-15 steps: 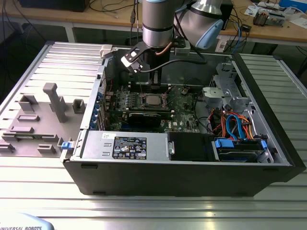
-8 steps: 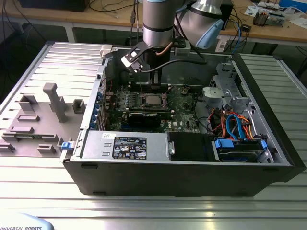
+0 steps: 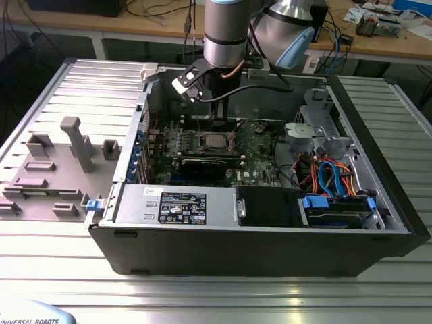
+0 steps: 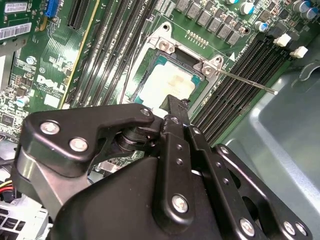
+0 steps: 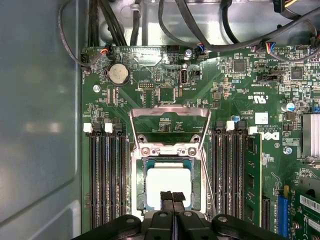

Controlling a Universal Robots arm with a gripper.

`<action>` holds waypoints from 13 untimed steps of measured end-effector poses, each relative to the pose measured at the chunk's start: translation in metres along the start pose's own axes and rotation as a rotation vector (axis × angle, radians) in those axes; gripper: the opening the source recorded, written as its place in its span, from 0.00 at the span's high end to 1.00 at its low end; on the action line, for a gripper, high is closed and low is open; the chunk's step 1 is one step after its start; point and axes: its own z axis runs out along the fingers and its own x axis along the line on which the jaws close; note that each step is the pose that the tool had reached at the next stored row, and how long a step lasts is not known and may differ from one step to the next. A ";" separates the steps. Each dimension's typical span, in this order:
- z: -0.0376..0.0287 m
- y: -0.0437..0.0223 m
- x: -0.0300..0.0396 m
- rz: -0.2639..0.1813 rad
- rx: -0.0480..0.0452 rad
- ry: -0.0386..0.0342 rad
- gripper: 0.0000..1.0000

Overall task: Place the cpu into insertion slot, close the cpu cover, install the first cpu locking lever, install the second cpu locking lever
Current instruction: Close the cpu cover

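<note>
One cpu [image 5: 169, 184] in one slot [image 5: 139, 186]; one cover [image 5: 170, 111] raised open.
Tool [image 5: 172, 196] just above the cpu, fingers together; one lever [image 4: 245, 81] juts beside the slot.

Coin battery [image 5: 119, 73] near black memory slots [image 5: 106, 180]; blue cables [image 3: 331, 177], perhaps data leads.

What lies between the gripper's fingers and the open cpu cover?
In the first wrist view, the cpu, seated in the insertion slot, lies between the gripper, its fingers shut, and the open cpu cover.
</note>
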 end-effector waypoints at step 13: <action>-0.0028 0.0001 0.0000 0.000 0.0014 0.0000 0.89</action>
